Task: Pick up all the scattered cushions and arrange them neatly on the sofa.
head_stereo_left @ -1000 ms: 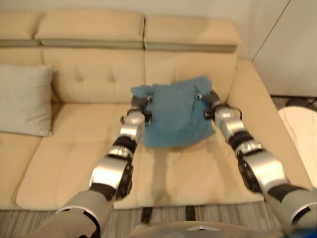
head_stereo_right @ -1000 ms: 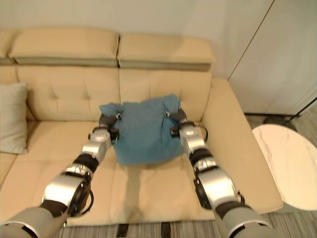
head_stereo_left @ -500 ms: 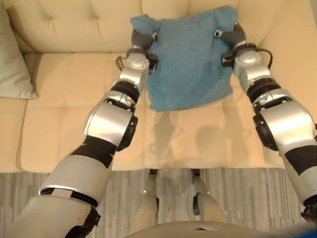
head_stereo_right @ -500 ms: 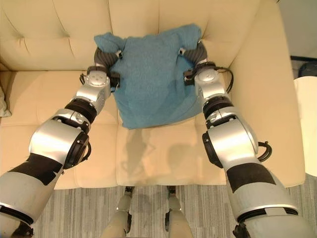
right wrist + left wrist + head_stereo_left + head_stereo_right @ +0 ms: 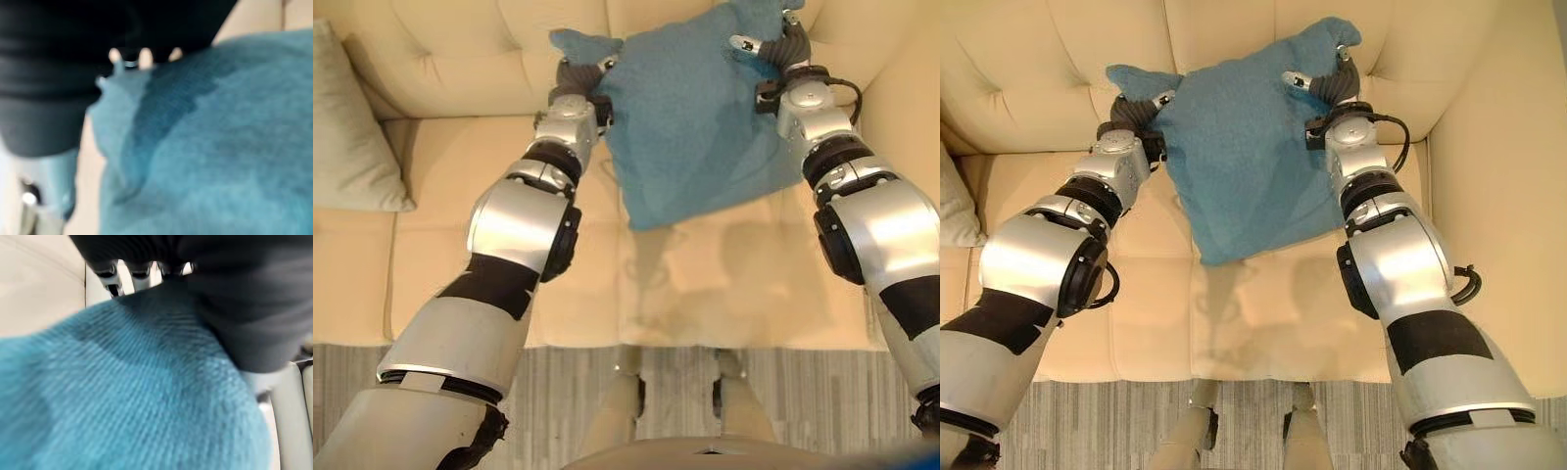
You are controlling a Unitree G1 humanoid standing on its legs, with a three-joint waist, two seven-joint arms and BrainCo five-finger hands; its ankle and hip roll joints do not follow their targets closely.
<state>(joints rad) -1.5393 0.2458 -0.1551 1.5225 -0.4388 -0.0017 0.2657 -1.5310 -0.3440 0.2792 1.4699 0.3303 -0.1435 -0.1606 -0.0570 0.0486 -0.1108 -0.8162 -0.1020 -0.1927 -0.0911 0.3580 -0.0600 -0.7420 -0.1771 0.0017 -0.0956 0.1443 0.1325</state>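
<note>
Filling most of the left eye view, the cream sofa (image 5: 460, 235) is running from edge to edge, its tufted backrest across the top and its seat through the middle. Against the left edge, a pale grey cushion (image 5: 352, 127) is leaning on the backrest.

Compared with half a second ago, the blue cushion (image 5: 690, 122) is sitting more tilted in the frame and closer to the backrest, its upper right corner now reaching the top edge and its lower corner resting on the seat, with its shadow falling below. That is suggesting the placing step is nearly done: the cushion has been set down against the back of the sofa, and the hands are letting go of it.

The cushion is resting on the sofa between the two hands in the upper middle of the frame. The left hand (image 5: 576, 76) is releasing its upper left corner, fingers opening, and the right hand (image 5: 1330, 86) is releasing the upper right edge the same way.
</note>
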